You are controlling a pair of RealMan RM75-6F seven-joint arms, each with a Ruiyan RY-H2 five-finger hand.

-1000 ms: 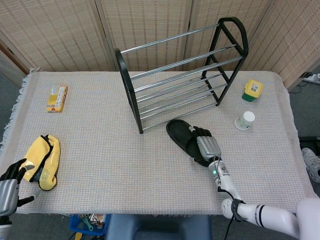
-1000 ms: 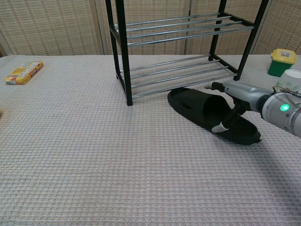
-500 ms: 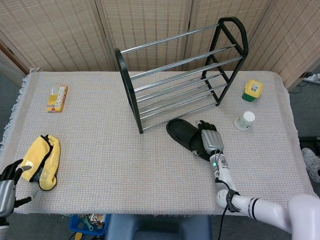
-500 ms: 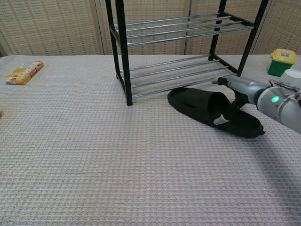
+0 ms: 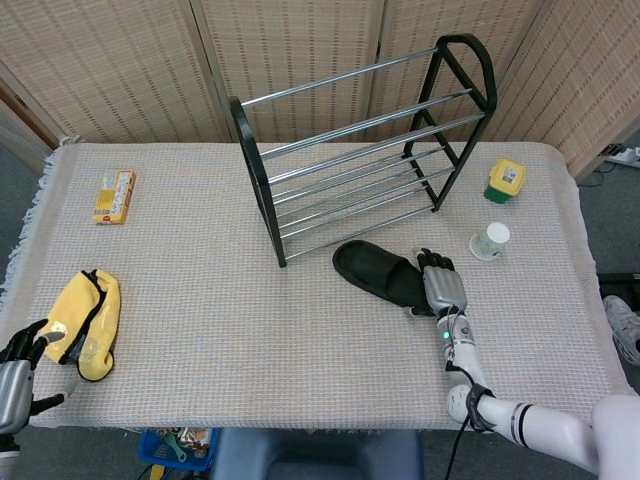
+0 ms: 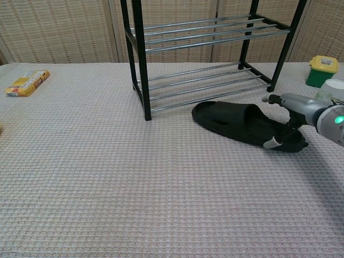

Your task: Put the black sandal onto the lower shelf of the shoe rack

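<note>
The black sandal (image 5: 380,273) (image 6: 244,124) lies flat on the tabletop (image 5: 300,330), just in front of the shoe rack (image 5: 365,150) (image 6: 199,48), toe end toward the rack's near left post; it is on neither shelf. The right hand (image 5: 443,287) (image 6: 301,110) rests at the sandal's heel end, fingers (image 6: 272,142) nearly straight and spread open, thumb at its near rim and touching it; whether they actually clamp the sole cannot be told. A wide strip of bare cloth lies open in front of the sandal and to its left. A paper cup (image 5: 490,241) and a green-and-yellow container (image 5: 506,181) stand near the right edge, apart from the hand. The left hand (image 5: 18,372) sits at the near-left corner, cut off by the frame, fingers apart, holding nothing, beside a yellow cloth (image 5: 87,322); a yellow box (image 5: 114,196) lies far left.
</note>
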